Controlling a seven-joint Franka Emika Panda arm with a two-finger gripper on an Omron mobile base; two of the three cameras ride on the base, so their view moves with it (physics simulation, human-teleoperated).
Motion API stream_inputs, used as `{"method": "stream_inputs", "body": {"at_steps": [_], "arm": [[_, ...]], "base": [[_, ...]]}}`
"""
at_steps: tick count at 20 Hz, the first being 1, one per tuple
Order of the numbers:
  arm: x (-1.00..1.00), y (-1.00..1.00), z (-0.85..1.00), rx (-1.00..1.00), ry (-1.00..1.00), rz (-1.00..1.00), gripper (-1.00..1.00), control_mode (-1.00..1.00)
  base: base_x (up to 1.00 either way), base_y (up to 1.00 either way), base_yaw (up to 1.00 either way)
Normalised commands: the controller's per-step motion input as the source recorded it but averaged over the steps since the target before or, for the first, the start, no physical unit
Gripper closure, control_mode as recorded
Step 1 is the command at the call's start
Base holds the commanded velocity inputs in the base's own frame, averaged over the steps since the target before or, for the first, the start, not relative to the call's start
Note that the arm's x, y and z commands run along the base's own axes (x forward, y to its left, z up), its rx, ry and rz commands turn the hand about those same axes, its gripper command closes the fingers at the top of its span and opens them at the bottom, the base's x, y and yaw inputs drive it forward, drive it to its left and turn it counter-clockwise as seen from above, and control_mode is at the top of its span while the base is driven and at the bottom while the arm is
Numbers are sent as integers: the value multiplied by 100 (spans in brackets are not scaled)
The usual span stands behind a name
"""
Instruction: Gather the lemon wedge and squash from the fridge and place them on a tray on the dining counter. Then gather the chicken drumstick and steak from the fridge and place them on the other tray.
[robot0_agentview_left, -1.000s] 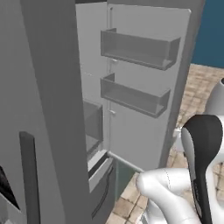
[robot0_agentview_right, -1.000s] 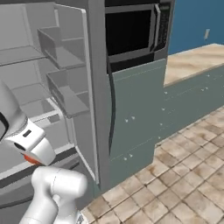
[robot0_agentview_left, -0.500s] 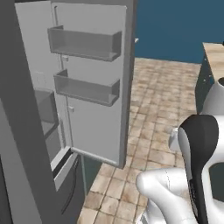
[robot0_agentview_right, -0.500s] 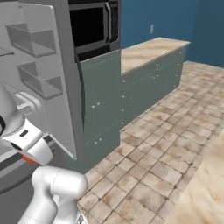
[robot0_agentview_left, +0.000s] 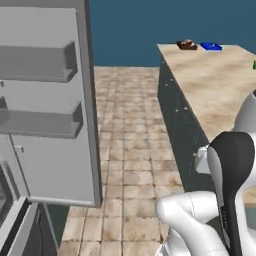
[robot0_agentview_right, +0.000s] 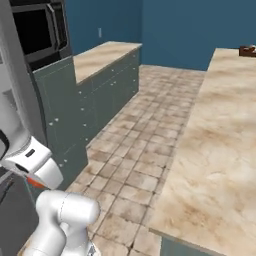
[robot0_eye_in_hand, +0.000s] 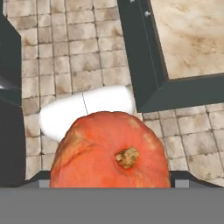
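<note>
Round orange squash (robot0_eye_in_hand: 111, 151) held in the gripper (robot0_eye_in_hand: 111, 183), jaws spread wide around it.
Carried above the tan tiled floor (robot0_eye_in_hand: 87, 48), near the corner of the beige stone-topped bench (robot0_eye_in_hand: 192, 35); open grey fridge door (robot0_agentview_left: 47, 105) off to the left.

Even, flat light fills the room, with no clear source and no hard shadows on the tiled floor (robot0_agentview_left: 130, 150). The dining counter (robot0_agentview_right: 220, 130) beside it looks bright and matte, without glare. Everything is slightly soft and pixelated, and the edges nearest the floor show no bending.
</note>
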Motion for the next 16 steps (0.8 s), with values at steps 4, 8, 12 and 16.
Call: {"method": "stream_inputs", "body": {"at_steps": [4, 8, 12, 16], "arm": [[0, 0, 0, 0, 0, 0, 100, 100], [0, 0, 0, 0, 0, 0, 100, 100], [0, 0, 0, 0, 0, 0, 100, 100], [0, 0, 0, 0, 0, 0, 100, 100]], "base": [[68, 0, -46], [89, 8, -36], [83, 33, -32], [79, 49, -35]]}}
